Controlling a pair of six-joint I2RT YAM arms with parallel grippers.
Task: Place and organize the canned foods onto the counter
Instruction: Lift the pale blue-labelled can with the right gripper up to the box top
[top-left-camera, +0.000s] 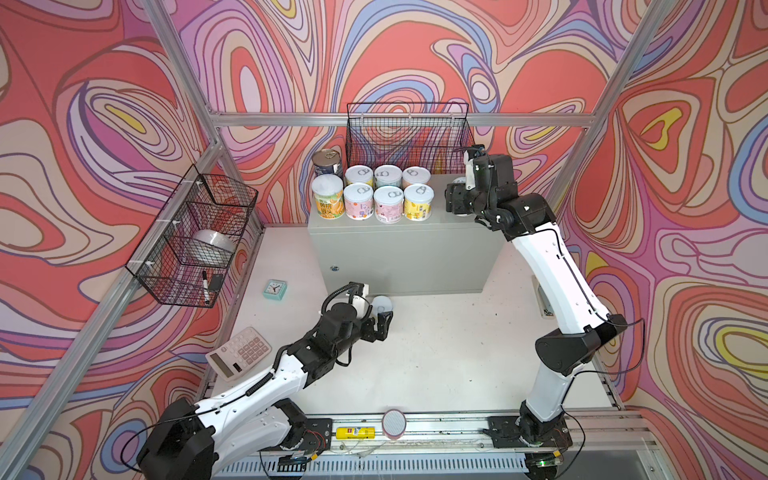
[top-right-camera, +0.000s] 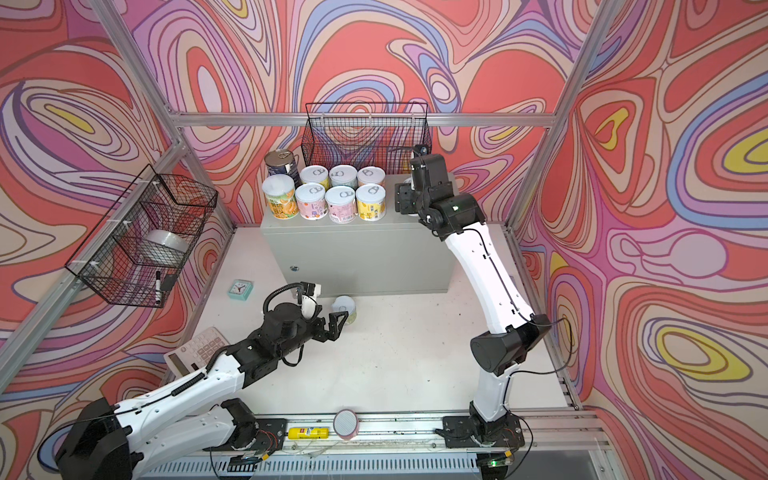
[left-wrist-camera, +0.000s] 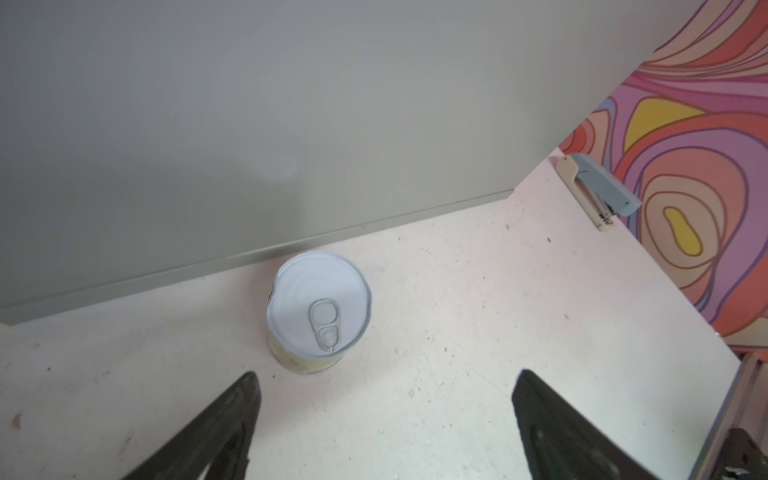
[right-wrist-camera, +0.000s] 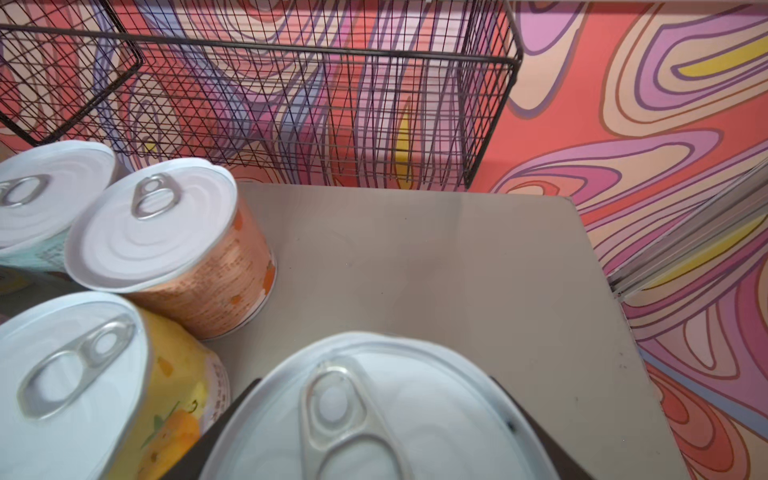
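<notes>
Our left hand (left-wrist-camera: 386, 374) is spread wide and holds nothing; a short pale-yellow tin (left-wrist-camera: 319, 309) stands upright just beyond its fingertips (left-wrist-camera: 245, 395) on the white work surface (left-wrist-camera: 457, 332), close against the counter's (top-left-camera: 399, 253) front. Our right hand (right-wrist-camera: 370, 390) pinches a white-lidded tin (right-wrist-camera: 374, 419) by its sides over the counter's right half, just beside eight tins (top-left-camera: 388, 199) grouped at the left end.

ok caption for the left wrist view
Open left gripper faces a can on the table by the counter.
</notes>
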